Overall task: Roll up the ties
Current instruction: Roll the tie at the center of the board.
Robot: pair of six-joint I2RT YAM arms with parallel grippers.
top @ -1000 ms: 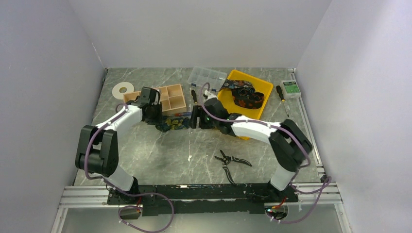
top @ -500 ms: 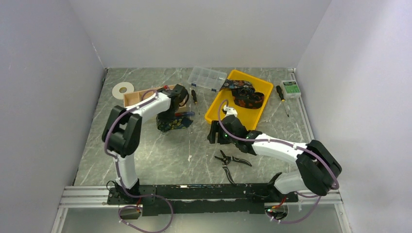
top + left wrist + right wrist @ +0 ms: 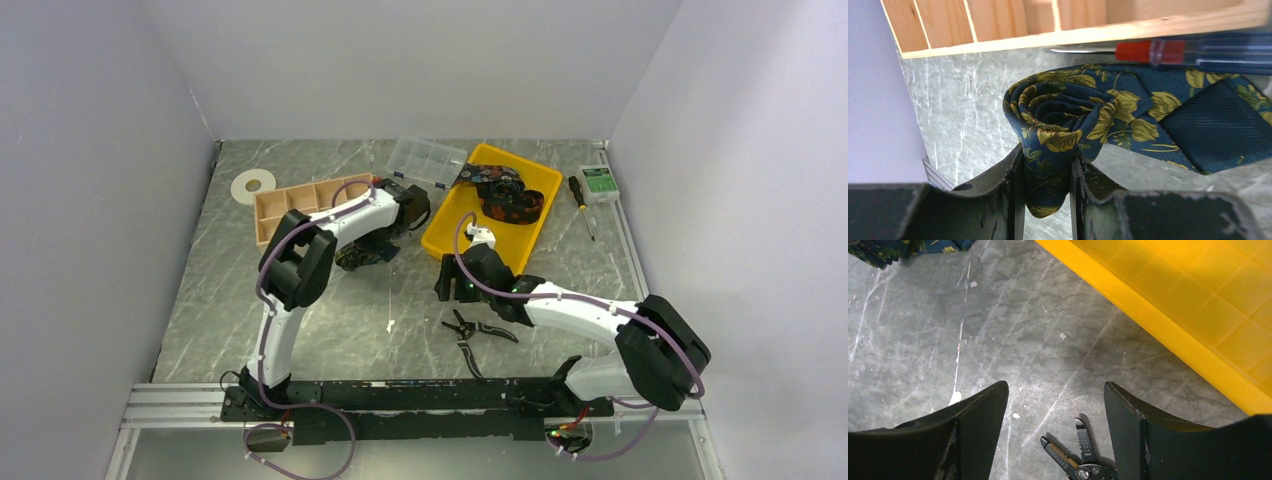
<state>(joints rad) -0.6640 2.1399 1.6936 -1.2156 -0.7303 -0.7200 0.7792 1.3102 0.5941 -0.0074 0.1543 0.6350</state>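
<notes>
A dark navy tie [image 3: 1058, 115] with yellow flowers is wound into a coil at one end, and its flat tail runs off to the right. My left gripper [image 3: 1046, 172] is shut on the coil's lower edge. From above, this tie [image 3: 362, 252] lies just near the wooden box, with my left gripper [image 3: 380, 242] on it. Other rolled ties [image 3: 505, 195] lie in the yellow tray [image 3: 535, 178]. My right gripper [image 3: 1055, 405] is open and empty, hanging above the table between the tie and the tray [image 3: 447, 283].
A wooden compartment box [image 3: 300, 200] stands behind the tie, with a red and blue screwdriver [image 3: 1193, 50] along its front. Black pliers [image 3: 478, 335] lie under my right gripper [image 3: 1083, 460]. A clear organiser [image 3: 425, 160], a tape roll [image 3: 252, 185] and a second screwdriver [image 3: 580, 200] sit at the back.
My left arm has swung to the right while holding the tie's coil. My right gripper has left the tie and pulled back toward the pliers, empty.
</notes>
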